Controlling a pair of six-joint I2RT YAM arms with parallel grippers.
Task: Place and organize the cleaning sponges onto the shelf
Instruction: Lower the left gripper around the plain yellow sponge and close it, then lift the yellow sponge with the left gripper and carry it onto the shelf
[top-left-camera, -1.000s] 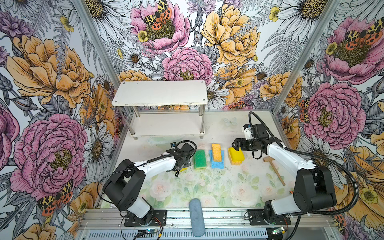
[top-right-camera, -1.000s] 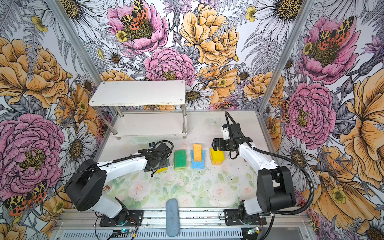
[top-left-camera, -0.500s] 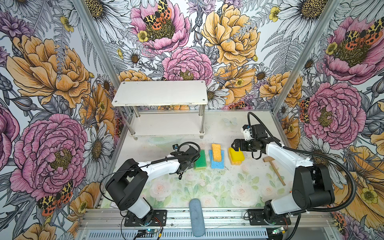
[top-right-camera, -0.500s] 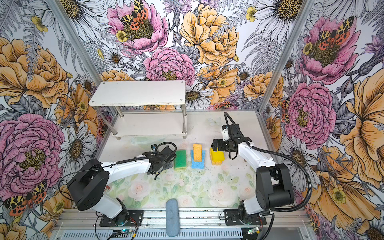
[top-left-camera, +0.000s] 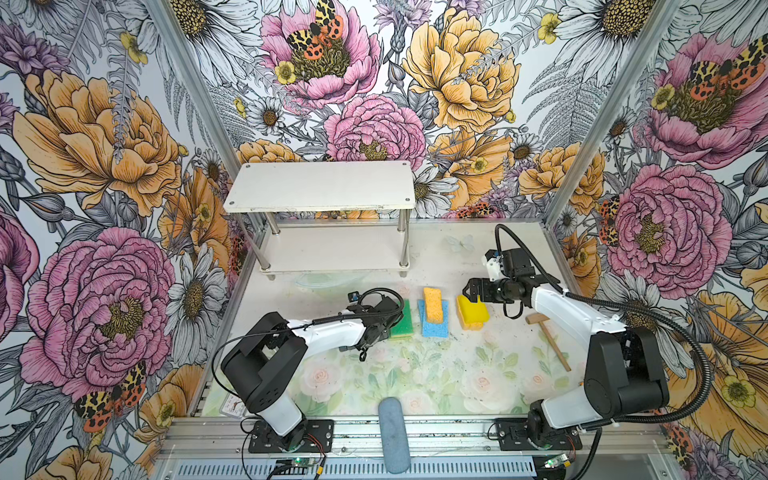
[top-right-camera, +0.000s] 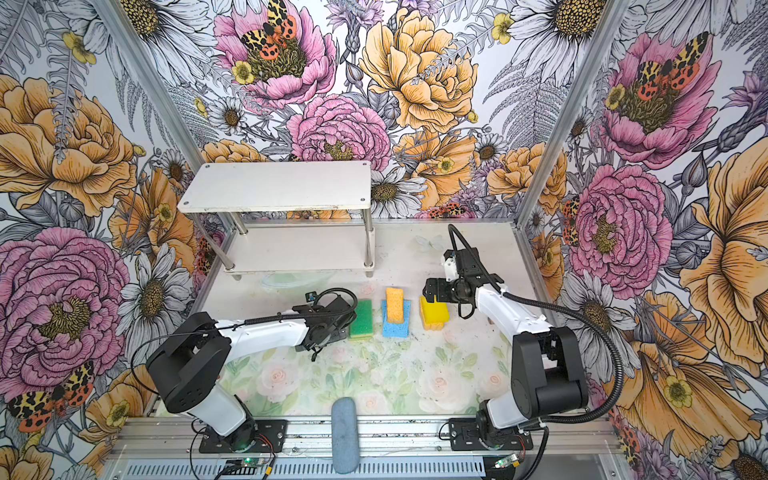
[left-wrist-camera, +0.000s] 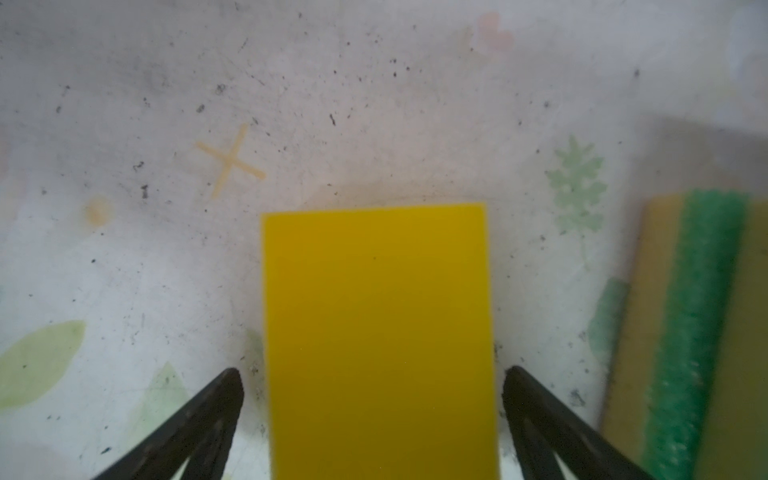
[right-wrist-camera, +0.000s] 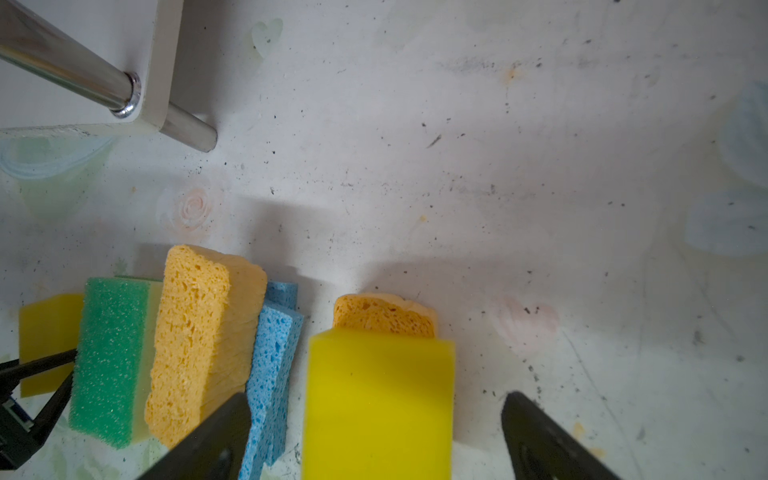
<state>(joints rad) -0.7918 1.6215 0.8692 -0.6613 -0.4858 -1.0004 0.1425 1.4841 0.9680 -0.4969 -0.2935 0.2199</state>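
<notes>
Left gripper (left-wrist-camera: 374, 374): jaws apart, straddling yellow sponge (left-wrist-camera: 378, 316) lying on table (left-wrist-camera: 124, 124), gap either side. Right gripper (right-wrist-camera: 376, 401): jaws apart around second yellow sponge (right-wrist-camera: 378, 382) atop orange sponge (right-wrist-camera: 384, 316), untouched. Shelf (top-left-camera: 320, 187) beyond, well apart.

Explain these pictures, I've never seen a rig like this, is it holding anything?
A robot's left arm and right arm stand on a table. Two pictures look down from above; two come from cameras on the arms' wrists. On it: a white shelf at the back, a green sponge, a blue sponge under an orange sponge, a mallet and a grey-blue cylinder. The left gripper is open around a yellow sponge, the right gripper around a second yellow sponge; nothing is held.
</notes>
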